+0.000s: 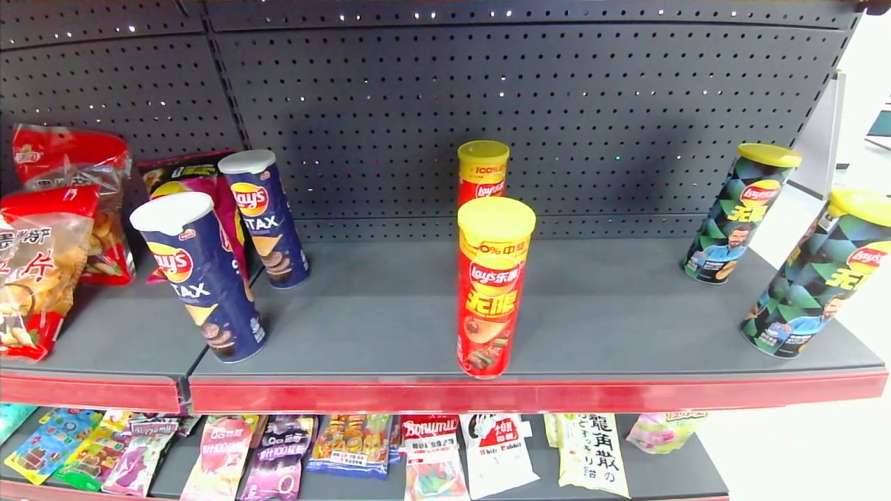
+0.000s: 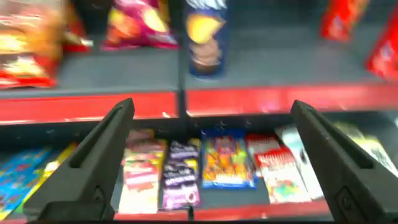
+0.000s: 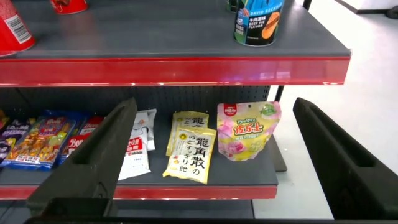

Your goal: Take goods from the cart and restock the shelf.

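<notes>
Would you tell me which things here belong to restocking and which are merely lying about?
Job: upper shelf; red tubes; blue tubes; green tubes; left hand and right hand, both open, empty.
Lying about: snack bags; lower-shelf packets.

L end effector (image 2: 212, 106) & R end effector (image 3: 216, 102): both w/ jaws spread wide.
</notes>
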Motion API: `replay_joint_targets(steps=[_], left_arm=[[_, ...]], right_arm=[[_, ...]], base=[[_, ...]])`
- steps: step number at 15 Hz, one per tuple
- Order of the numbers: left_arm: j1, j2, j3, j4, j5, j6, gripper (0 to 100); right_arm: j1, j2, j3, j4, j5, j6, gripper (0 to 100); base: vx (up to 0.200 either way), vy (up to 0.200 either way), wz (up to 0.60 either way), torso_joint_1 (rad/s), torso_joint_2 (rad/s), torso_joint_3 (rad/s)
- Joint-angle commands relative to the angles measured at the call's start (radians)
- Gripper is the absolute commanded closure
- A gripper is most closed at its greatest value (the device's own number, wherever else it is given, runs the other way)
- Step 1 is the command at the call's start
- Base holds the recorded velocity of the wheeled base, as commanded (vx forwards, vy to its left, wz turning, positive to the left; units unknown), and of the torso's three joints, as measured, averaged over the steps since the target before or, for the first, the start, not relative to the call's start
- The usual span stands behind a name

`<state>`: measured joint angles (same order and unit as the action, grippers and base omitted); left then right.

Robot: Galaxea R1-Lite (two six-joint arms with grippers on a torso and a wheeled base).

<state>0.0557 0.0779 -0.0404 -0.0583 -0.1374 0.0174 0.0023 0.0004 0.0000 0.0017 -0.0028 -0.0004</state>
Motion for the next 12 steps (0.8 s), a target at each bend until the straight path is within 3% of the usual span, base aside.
replay_joint_targets(steps=[1,3,4,5,7,9,12], left_arm=[[-0.001,0.002,0.037,0.026,0.001,0.026,0],[-0.001,0.005,0.037,0.021,0.01,0.042,0],[-0.001,0.002,0.04,0.046,0.052,0.052,0],[-0.001,0.002,0.039,0.06,0.121,0.029,0],[-0.002,0.005,0.037,0.061,0.108,-0.028,0],[-0.054,-0.059,0.037,0.061,0.104,-0.021,0],[-0.053,-0.075,0.037,0.061,0.104,-0.017,0]], right_arm=[[0.001,0.0,0.0,0.0,0.0,0.0,0],[0.001,0.0,0.0,0.0,0.0,-0.001,0],[0.001,0.0,0.0,0.0,0.0,-0.001,0],[0.001,0.0,0.0,0.0,0.0,-0.001,0],[0.001,0.0,-0.002,0.0,0.0,0.0,0],[0.001,0.0,0.0,0.0,0.0,0.0,0],[0.001,0.0,0.0,0.0,0.0,-0.001,0]], base=[[0.0,0.0,0.0,0.0,0.0,0.0],[0.0,0.0,0.0,0.0,0.0,0.0],[0.0,0.0,0.0,0.0,0.0,0.0],[0.0,0.0,0.0,0.0,0.0,0.0],[0.0,0.0,0.0,0.0,0.0,0.0],[0.0,0.0,0.0,0.0,0.0,0.0],[0.0,0.0,0.0,0.0,0.0,0.0]])
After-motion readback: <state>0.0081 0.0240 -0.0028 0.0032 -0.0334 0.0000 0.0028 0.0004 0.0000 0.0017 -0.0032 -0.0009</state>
